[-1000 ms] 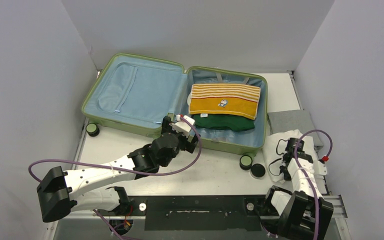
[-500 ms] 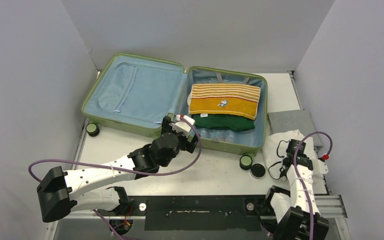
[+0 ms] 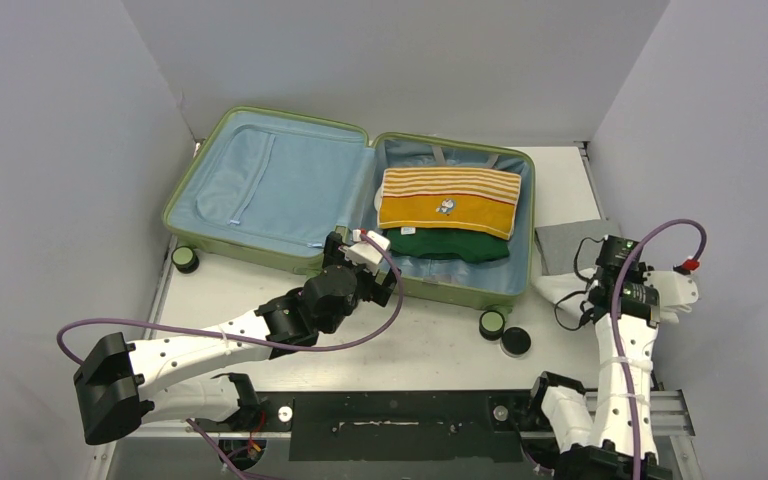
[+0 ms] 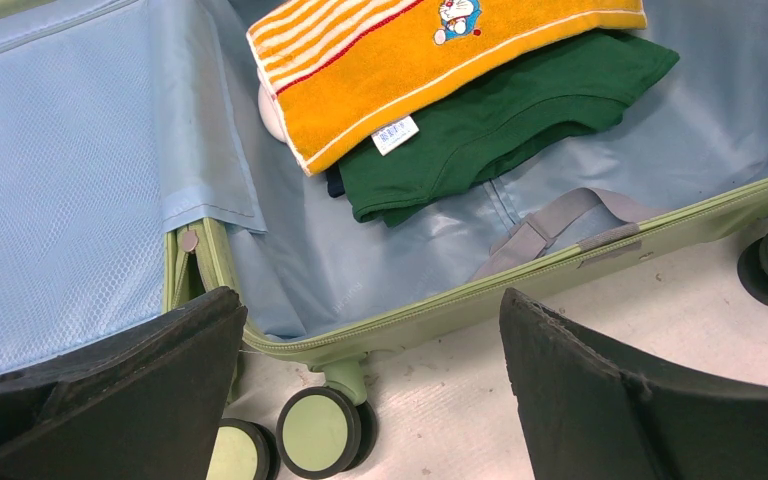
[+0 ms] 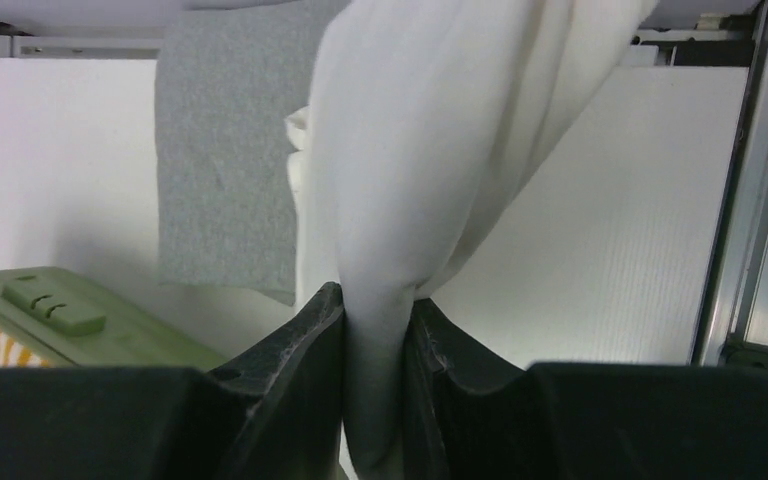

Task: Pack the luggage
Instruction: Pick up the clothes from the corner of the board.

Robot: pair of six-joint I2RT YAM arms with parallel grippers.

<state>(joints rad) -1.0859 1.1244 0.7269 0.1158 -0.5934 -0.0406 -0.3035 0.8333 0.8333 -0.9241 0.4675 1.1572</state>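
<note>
The luggage (image 3: 260, 114) lies open on the table, its light-blue lining showing in both halves. Its right half holds a yellow striped towel (image 3: 448, 200) on top of a dark green shirt (image 3: 450, 245). My left gripper (image 3: 358, 246) hovers at the suitcase's near rim (image 4: 560, 275) by the hinge. It is wide open (image 4: 370, 298) with nothing between its fingers. To the right of the suitcase my right gripper (image 3: 612, 264) is shut on a white cloth (image 5: 440, 130). The cloth hangs lifted, draping over a folded grey cloth (image 3: 570, 242).
A small black round object (image 3: 515, 342) sits beside the suitcase's near right wheel (image 3: 492, 323). Another wheel (image 3: 185, 259) shows at the left corner. Grey walls close in on three sides. A metal rail (image 3: 660, 400) runs along the near right edge.
My right gripper has closed on the white cloth and risen, moving back and to the right; the cloth has come up off the table. The left arm has stayed still.
</note>
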